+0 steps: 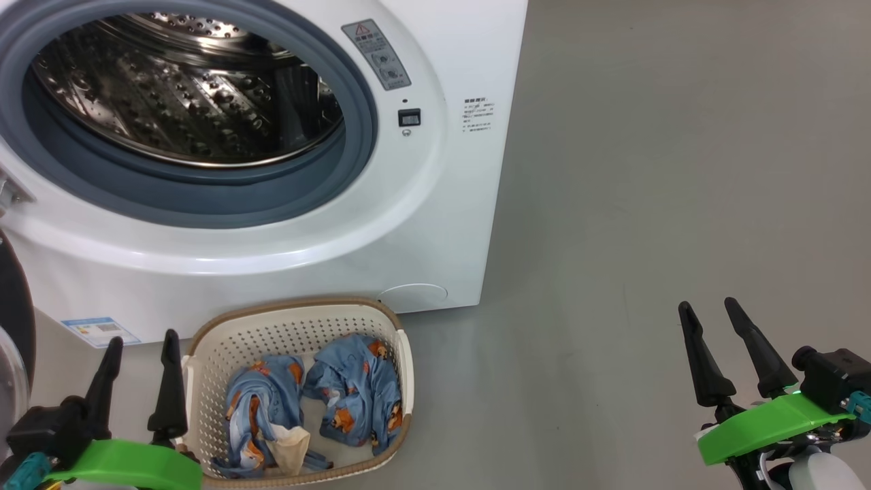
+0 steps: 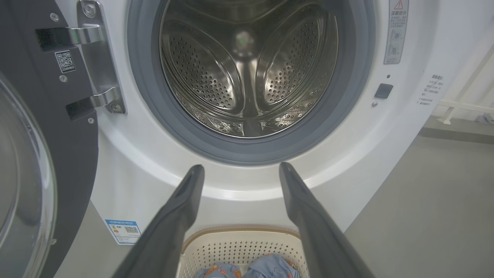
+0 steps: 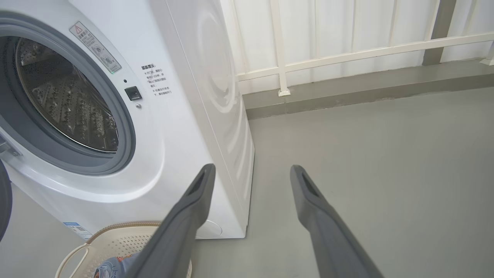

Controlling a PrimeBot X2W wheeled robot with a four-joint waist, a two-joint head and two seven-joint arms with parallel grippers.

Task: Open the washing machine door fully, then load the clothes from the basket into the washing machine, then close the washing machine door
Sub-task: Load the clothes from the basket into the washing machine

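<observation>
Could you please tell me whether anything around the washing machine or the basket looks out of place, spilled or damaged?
Nothing stands out. The washing machine door is swung open, the drum is empty, and the clothes lie crumpled inside the basket, which sits upright on the floor before the washing machine. Nothing has spilled.

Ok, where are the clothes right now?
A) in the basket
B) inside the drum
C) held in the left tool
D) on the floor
A: the clothes lie in the basket on the floor in front of the washing machine, while the left tool and right tool stand open and hold nothing.
</observation>
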